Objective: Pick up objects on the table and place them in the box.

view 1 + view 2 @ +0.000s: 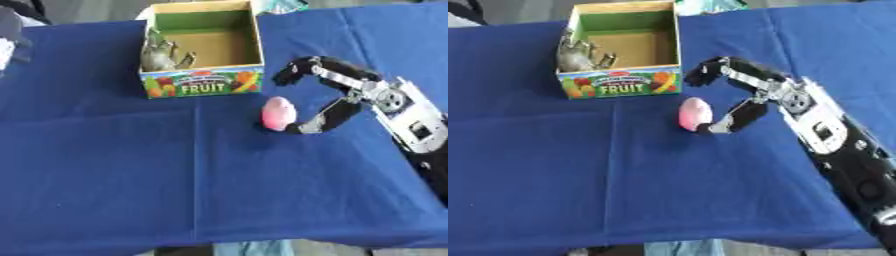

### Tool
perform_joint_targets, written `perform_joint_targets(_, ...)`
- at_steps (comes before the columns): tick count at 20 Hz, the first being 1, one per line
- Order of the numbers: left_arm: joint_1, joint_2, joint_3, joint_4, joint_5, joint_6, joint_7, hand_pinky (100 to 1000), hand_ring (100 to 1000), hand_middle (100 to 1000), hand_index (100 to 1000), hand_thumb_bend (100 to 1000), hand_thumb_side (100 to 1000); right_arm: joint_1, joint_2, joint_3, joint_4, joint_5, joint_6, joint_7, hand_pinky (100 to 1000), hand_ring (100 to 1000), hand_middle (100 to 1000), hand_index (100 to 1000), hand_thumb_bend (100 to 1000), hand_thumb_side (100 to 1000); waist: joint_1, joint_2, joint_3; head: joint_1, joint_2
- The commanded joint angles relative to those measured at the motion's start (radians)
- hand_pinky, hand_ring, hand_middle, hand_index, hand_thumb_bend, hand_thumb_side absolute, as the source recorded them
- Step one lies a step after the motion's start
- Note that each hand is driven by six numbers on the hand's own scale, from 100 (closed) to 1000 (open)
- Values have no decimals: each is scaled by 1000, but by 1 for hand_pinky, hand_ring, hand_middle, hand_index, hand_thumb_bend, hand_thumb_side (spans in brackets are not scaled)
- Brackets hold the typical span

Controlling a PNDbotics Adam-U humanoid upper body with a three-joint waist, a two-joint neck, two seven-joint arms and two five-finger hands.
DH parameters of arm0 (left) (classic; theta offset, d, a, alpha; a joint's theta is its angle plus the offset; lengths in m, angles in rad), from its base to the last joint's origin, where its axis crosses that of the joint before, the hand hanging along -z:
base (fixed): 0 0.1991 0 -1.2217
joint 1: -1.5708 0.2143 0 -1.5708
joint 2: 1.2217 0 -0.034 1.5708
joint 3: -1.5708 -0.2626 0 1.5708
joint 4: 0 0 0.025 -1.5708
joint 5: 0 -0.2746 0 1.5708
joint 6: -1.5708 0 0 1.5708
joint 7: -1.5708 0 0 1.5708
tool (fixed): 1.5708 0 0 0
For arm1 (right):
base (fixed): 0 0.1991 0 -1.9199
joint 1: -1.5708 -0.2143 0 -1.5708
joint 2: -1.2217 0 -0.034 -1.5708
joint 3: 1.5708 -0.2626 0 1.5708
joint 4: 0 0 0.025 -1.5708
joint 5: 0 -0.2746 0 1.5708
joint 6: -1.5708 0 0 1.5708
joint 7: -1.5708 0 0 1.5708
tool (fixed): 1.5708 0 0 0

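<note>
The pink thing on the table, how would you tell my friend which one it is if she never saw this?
Start at the box with FRUIT printed on its front, standing on the blue tablecloth. Just in front of its right corner lies a pink egg-shaped thing, beside the robot's right hand, whose thumb reaches it. It is the only pink thing, and the only loose thing on the cloth.

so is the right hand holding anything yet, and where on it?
Nothing held yet. The right hand is open beside the pink egg: its thumb tip sits at the egg's lower right side, the fingers arch above it without closing. The egg stands on the cloth.
</note>
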Motion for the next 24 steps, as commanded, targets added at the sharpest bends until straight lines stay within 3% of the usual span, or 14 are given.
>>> perform_joint_targets(1,-6,10,7,-19,-1,-1,-4,628,673,695,792,410,628,-20,-4,1,8,41,-26,-10,754,751,707,812,545,243,-1,-17,1,-4,5)
perform_joint_targets(10,-3,7,7,-15,-2,1,-5,628,673,695,792,410,629,-17,0,8,24,91,-62,-25,753,743,679,759,525,209,0,-20,-2,-4,5)
perform_joint_targets(13,-2,7,7,-12,-3,2,-6,628,673,695,792,409,629,-15,1,7,29,113,-73,-33,747,725,627,749,492,156,1,-20,-3,-4,5)
perform_joint_targets(15,-2,7,7,-10,-2,2,-6,628,673,695,792,408,629,-14,2,5,31,125,-77,-43,739,695,589,741,426,100,2,-20,-4,-4,5)
perform_joint_targets(21,-1,5,8,-7,-3,3,-6,625,673,696,792,406,628,-14,3,1,36,142,-80,-77,719,629,498,721,169,100,3,-20,-5,-4,5)
perform_joint_targets(24,-1,6,8,-7,-3,5,-5,623,673,696,792,401,628,-14,3,0,37,147,-80,-94,706,593,444,704,100,100,3,-21,-5,-4,5)
